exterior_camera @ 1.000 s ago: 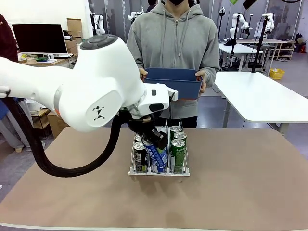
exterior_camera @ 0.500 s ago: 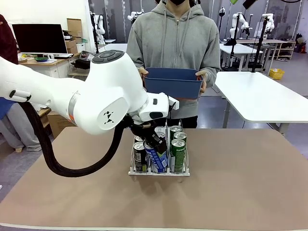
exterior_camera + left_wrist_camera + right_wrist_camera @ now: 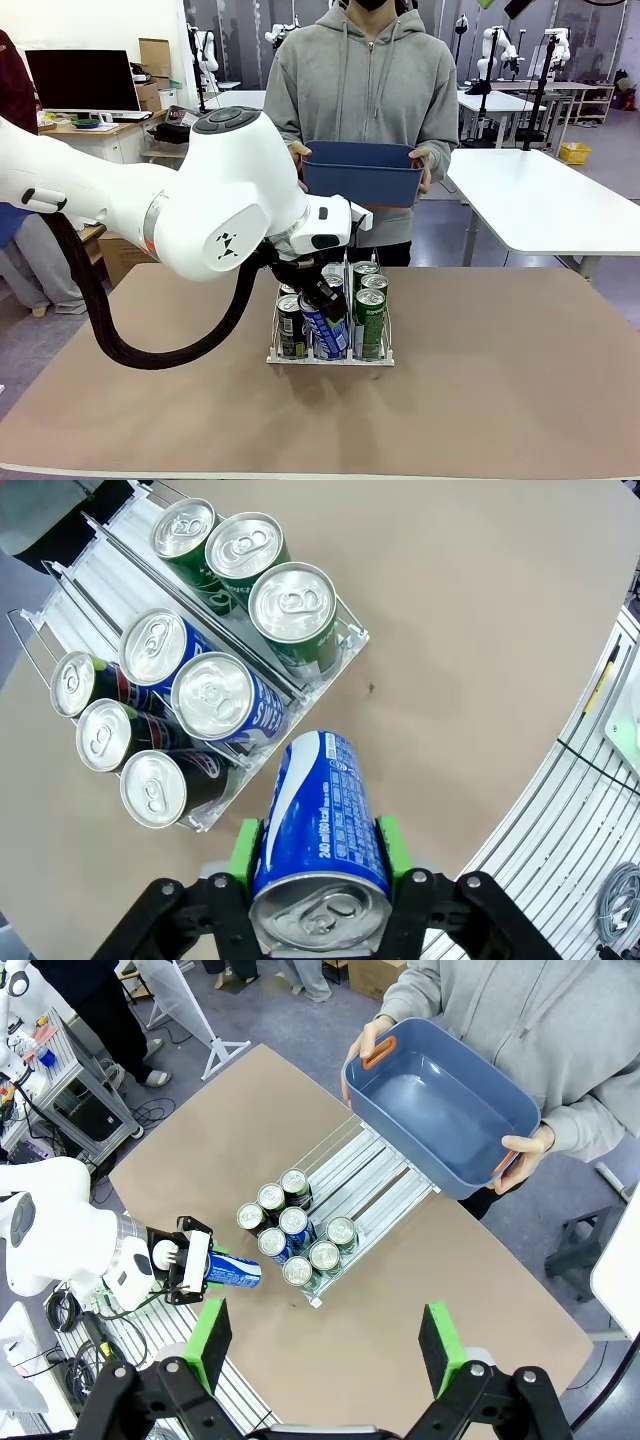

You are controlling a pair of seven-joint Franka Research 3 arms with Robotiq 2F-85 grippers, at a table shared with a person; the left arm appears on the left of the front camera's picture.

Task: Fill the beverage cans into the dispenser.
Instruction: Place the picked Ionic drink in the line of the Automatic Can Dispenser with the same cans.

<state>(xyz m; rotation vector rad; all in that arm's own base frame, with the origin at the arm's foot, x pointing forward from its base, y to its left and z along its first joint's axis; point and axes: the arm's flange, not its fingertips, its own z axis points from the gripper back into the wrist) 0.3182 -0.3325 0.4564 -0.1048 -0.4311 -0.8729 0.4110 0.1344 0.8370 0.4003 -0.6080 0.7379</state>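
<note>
I have the left gripper (image 3: pixel 318 880) clamped on a blue-white can (image 3: pixel 318 835), its green fingers (image 3: pixel 244 852) pressing both sides so the can is held roughly upright, tilted slightly. The dispenser (image 3: pixel 340 658) sits mid-worktop (image 3: pixel 500 360) below, already holding three black cans (image 3: pixel 105 742), two blue ones (image 3: pixel 212 696) and three green cans (image 3: pixel 292 602); I judge the middle lane is my target, as it has room behind. My right gripper (image 3: pixel 325 1345) hangs high above with fingers spread and empty, out of the way. The person holds the blue bin (image 3: pixel 440 1110) at the far edge.
</note>
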